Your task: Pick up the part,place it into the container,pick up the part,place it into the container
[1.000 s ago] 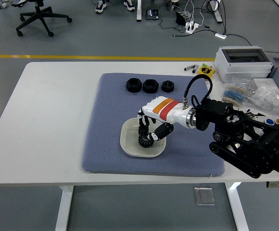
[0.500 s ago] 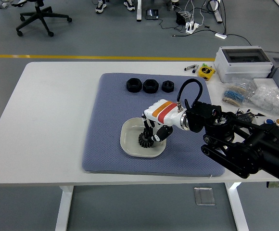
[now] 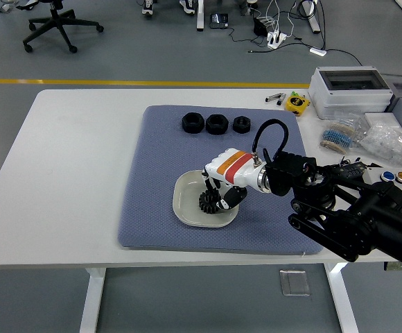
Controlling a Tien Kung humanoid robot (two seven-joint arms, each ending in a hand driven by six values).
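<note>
The gear (image 3: 208, 202) now sits low inside the bowl (image 3: 184, 205), on or very near its floor, where a second ago it hung upright and higher over the dish; the right hand (image 3: 218, 195) has sunk with it and tipped its wrist down, so the white back with the orange stripe lies closer to the bowl's far rim. That reads as the placing step almost done (though release is not yet evident). The gear lies directly beneath the hand's fingers (image 3: 223, 202), which curl down around it; they look closed on it, but whether the grip has begun to loosen is too small to tell. Bowl and hand are over the mat (image 3: 152, 173). Beyond the hand, toward the table's far side, three more black parts (image 3: 215, 123) wait in a row on the mat, well apart from the bowl, so at least another pick seems to remain. The left hand is not in view.
</note>
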